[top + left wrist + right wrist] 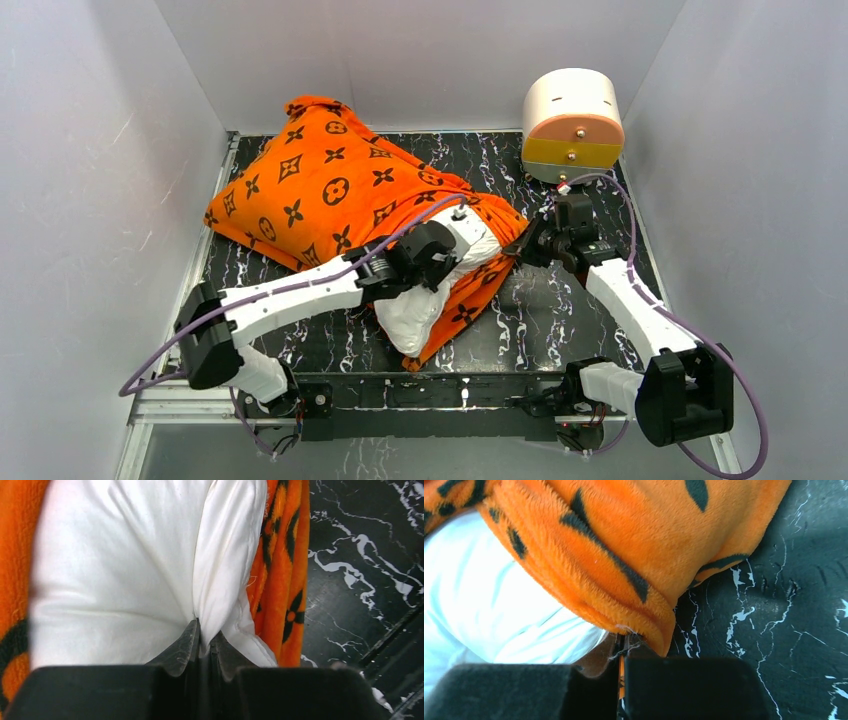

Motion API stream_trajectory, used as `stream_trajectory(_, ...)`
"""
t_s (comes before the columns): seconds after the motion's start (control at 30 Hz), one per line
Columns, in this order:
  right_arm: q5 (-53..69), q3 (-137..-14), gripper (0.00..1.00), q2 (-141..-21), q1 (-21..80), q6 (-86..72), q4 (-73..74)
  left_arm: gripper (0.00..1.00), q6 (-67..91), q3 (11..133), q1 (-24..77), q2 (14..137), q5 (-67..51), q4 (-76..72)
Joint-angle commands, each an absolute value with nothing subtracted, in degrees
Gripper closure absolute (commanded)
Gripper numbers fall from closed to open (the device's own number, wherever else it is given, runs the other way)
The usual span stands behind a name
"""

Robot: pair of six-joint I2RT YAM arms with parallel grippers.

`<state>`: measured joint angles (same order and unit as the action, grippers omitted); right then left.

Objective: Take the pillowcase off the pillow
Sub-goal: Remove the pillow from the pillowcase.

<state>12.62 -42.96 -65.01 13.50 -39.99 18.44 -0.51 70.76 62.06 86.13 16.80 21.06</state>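
Observation:
The orange pillowcase [320, 185] with dark brown motifs lies across the back left of the table, still covering most of the pillow. The white pillow [415, 310] sticks out of its open end toward the front. My left gripper [447, 252] is shut on a fold of the white pillow [150, 570]; the pillowcase edge [280, 580] hangs to its right. My right gripper [530, 245] is shut on the orange pillowcase hem [634, 570] at the open end, with the pillow [499, 605] showing beneath the fabric.
A round white drawer box [572, 122] with orange and yellow drawer fronts stands at the back right. The black marbled tabletop [560, 310] is walled by white panels on three sides. Its front edge runs by the arm bases.

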Motion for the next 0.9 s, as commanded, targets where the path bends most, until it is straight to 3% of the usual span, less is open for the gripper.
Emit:
stream_trajectory(0.0, -11.2, -49.6, 1.0, -65.8, 9.0, -32.4, 24.5, 1.0, 4.5, 66.1, 60.8, 76.0, 17.6, 31.6)
stream_trajectory(0.27, -0.4, -45.2, 1.0, -66.5, 9.0, -31.8, 23.4, 1.0, 6.5, 63.3, 60.8, 64.5, 13.3, 31.6)
stream_trajectory(0.37, -7.4, -46.6, 1.0, -67.1, 9.1, -33.2, 26.2, 1.0, 5.0, 61.8, 60.8, 61.0, 10.1, 32.3)
stream_trajectory(0.5, 3.3, -46.5, 1.0, -70.7, 9.0, -36.3, 19.8, 1.0, 4.2, 60.7, 60.8, 58.8, 8.0, 33.1)
stream_trajectory(0.53, -4.2, -48.3, 1.0, -72.9, 8.9, -35.9, 22.6, 1.0, 5.3, 60.1, 60.8, 57.1, 7.4, 32.8)
stream_trajectory(0.67, 5.1, -48.9, 1.0, -73.5, 9.0, -33.6, 18.5, 1.0, 6.0, 58.3, 60.8, 55.8, 7.9, 31.8)
stream_trajectory(0.87, 0.4, -48.4, 1.0, -74.7, 9.0, -34.4, 21.1, 1.0, 5.8, 58.3, 60.8, 54.9, 7.6, 31.8)
